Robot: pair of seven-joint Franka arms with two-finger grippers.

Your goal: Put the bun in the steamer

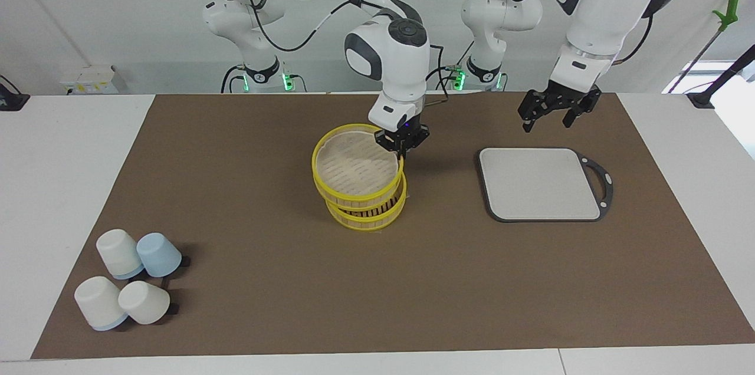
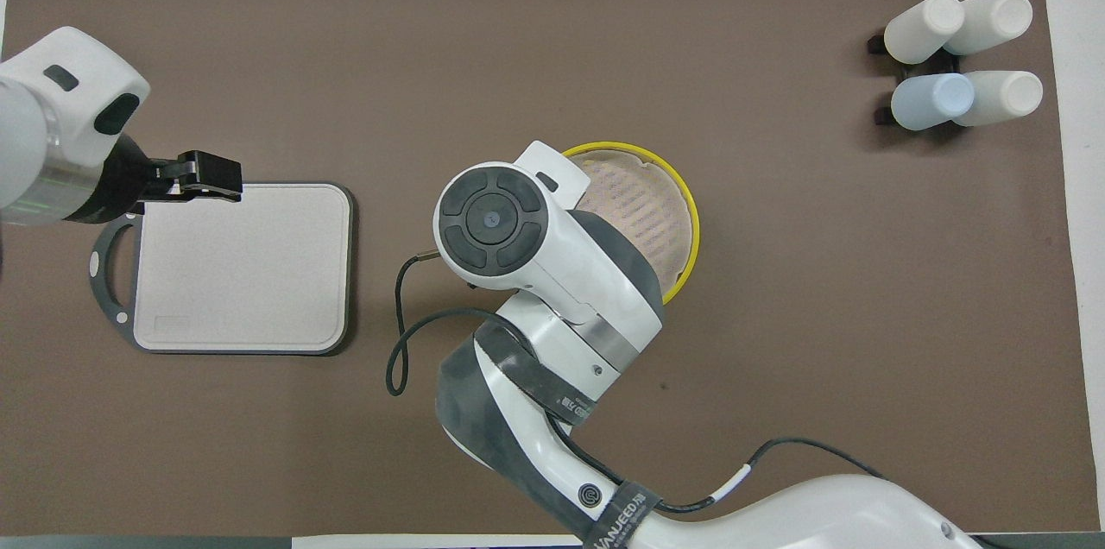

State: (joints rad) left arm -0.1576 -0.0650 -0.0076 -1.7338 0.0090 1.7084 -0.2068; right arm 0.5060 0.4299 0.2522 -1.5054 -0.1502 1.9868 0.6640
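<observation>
The steamer [image 1: 358, 177] stands on the brown mat in the middle of the table, round, with yellow rims. Its slatted top piece [image 1: 354, 164] sits askew and tilted over the lower tier. My right gripper [image 1: 403, 147] is shut on this top piece's rim, at the side facing the board. In the overhead view the right arm's wrist covers the gripper and part of the steamer [image 2: 660, 208]. My left gripper [image 1: 548, 118] is open and empty, in the air over the board; it also shows in the overhead view [image 2: 210, 174]. No bun shows in either view.
A grey rectangular board [image 1: 540, 183] with a dark handle lies toward the left arm's end, also in the overhead view [image 2: 242, 268]. Several white and blue cups [image 1: 127, 283] lie toward the right arm's end, farther from the robots.
</observation>
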